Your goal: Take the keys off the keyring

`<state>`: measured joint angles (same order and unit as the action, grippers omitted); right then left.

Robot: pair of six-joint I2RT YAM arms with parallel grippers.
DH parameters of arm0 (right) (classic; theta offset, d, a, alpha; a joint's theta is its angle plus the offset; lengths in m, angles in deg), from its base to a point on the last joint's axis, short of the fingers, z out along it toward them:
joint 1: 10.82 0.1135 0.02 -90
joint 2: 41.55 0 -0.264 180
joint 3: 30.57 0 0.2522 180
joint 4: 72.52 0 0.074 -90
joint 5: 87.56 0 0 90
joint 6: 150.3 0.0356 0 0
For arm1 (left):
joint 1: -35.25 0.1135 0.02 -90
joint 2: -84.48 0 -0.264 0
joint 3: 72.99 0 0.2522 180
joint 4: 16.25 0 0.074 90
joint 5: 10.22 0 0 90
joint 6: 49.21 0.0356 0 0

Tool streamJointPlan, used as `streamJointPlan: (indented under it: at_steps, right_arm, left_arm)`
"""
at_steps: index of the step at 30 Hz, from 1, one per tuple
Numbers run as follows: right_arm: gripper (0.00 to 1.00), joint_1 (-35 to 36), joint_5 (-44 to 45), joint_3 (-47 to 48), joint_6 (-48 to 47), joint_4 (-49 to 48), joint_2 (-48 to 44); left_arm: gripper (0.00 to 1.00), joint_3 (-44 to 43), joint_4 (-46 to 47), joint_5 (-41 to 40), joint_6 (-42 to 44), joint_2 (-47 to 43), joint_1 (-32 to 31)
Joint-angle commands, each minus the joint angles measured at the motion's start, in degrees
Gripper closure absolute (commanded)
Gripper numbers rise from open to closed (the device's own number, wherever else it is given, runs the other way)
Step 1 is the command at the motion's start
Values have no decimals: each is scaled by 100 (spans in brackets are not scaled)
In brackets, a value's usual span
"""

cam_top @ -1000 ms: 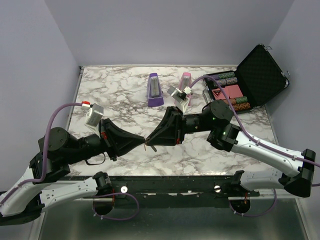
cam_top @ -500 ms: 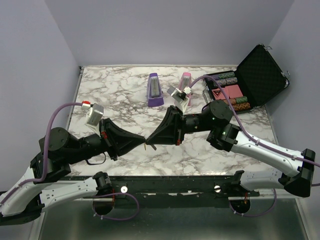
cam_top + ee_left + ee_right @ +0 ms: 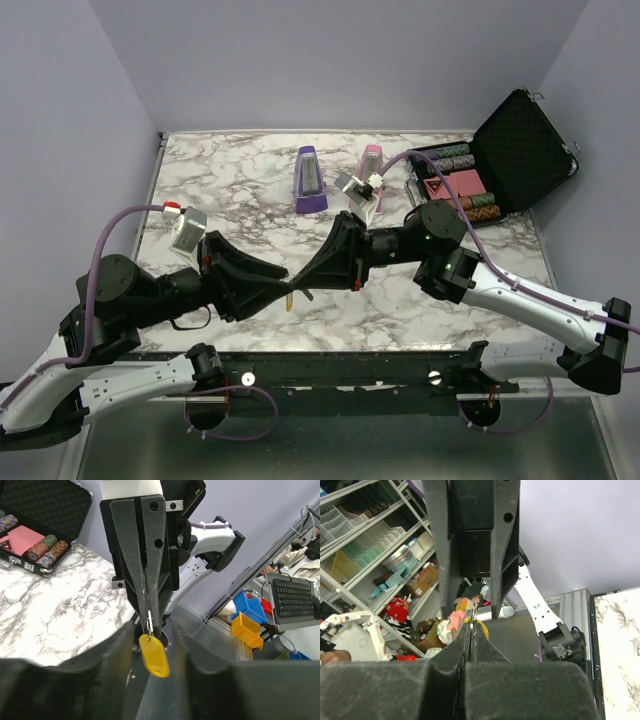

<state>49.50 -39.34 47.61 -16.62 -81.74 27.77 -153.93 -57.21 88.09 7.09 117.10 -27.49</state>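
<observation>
The keys [image 3: 148,619] are held clear of the marble table [image 3: 230,170], pinched at the very tips of the right gripper [image 3: 471,628], whose fingers are pressed together on a thin sliver of metal. Whether that sliver is ring or key blade cannot be told. One yellow tag [image 3: 154,656] is seen hanging from the pinched metal, its long axis running straight away from the right fingertips and slightly tilted. The left gripper [image 3: 471,611] is met tip to tip by the right one, and its fingers are spread, one to each side of the tag, so that the tag lies in the gap between them and is touched by neither, as far as can be seen. The coming move is judged to turn on this alignment. The bunch lies directly ahead of the left gripper, within its open span, and only a closing is needed for a second hold to be taken and the metal worked apart against the right gripper's pinch. A slip of so thin a piece is the risk to be expected. One tag is counted, while the number of keys cannot be made out. Well beyond the right gripper, two metronomes are counted, one purple [image 3: 309,180] and one pink [image 3: 371,160], and one open poker chip case [image 3: 520,140].
</observation>
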Motion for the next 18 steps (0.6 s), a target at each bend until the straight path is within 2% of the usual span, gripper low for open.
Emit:
streamJointPlan:
  at_steps: [1, 4, 7, 18]
  right_arm:
    - [99, 24, 38, -53, -53, -57, -138]
    - [99, 24, 56, -61, -70, -5, -164]
    - [99, 24, 65, -61, -70, -4, -191]
    - [99, 16, 100, -26, -44, -92, -173]
  left_arm:
    - [44, -374, -188, -181, 117, 25, -1]
    - [36, -524, -303, -321, 170, 8, -1]
    - [36, -507, -295, -480, 153, -98, -1]
    - [54, 222, 250, -392, -155, -379, -1]
